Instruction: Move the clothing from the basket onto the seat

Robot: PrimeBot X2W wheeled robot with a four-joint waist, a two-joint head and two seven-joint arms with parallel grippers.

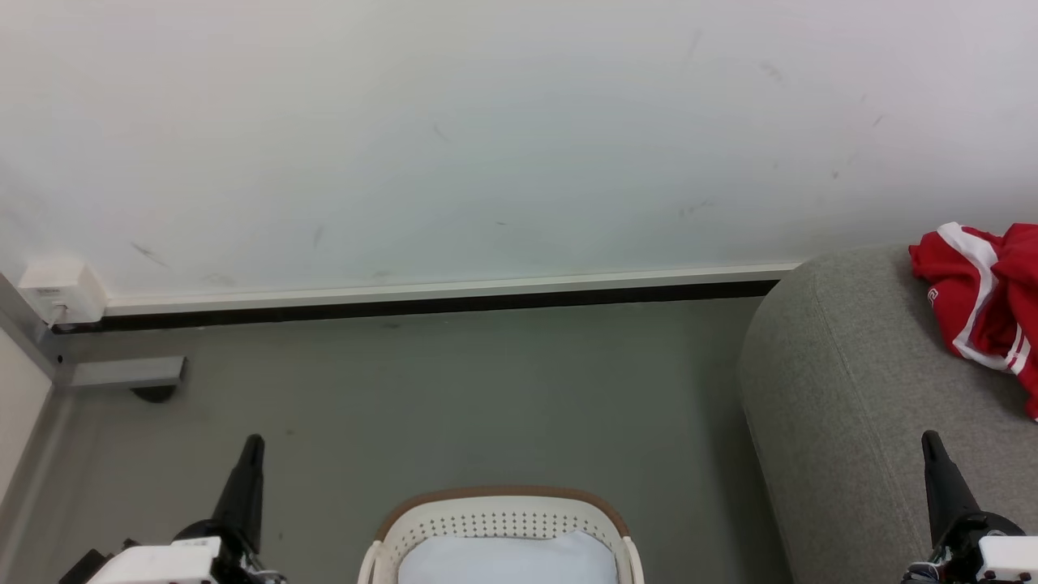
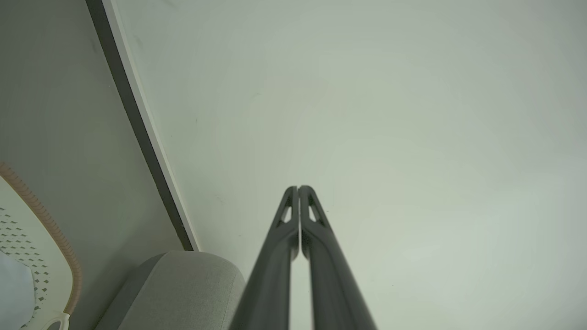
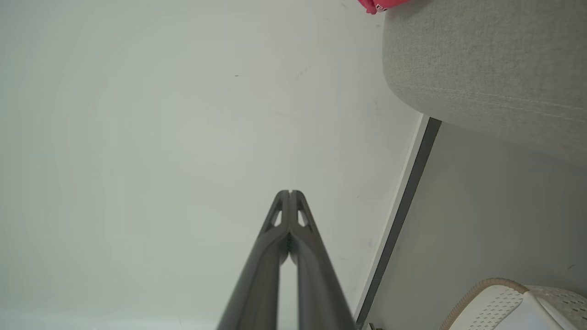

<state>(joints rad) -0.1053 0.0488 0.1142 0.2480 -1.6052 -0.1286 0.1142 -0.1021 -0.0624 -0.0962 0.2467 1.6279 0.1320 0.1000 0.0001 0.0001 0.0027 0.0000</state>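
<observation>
One cream-white perforated plastic basket [image 1: 503,509] with a brown rim stands on the grey floor [image 1: 486,389] at the bottom middle of the head view. Inside it lies one pale, smooth blue-white sheet [image 1: 507,561]. To its right is one large light grey woven-fabric sofa [image 1: 843,389] with a rounded end, apart from the basket.

The bright red fabric clothing [image 1: 985,296] with white stripes lies on the sofa as one bunched heap at the right edge of the head view. How many garments it contains cannot be told. A red corner of it [image 3: 378,4] also shows above the sofa [image 3: 481,68] in the right wrist view.

Two end effectors are in sight, one at each lower corner of the head view. The left end effector [image 1: 253,444] hangs over the floor to the basket's left, and the right end effector [image 1: 931,440] is in front of the sofa's near side. Each has its two long dark fingers pressed together at the tips and grips nothing. This is plain in both wrist views, left [image 2: 298,188] and right [image 3: 290,192], each pointing at the white wall [image 1: 486,146].

One white box [image 1: 58,290] sits low on the wall at the far left.
</observation>
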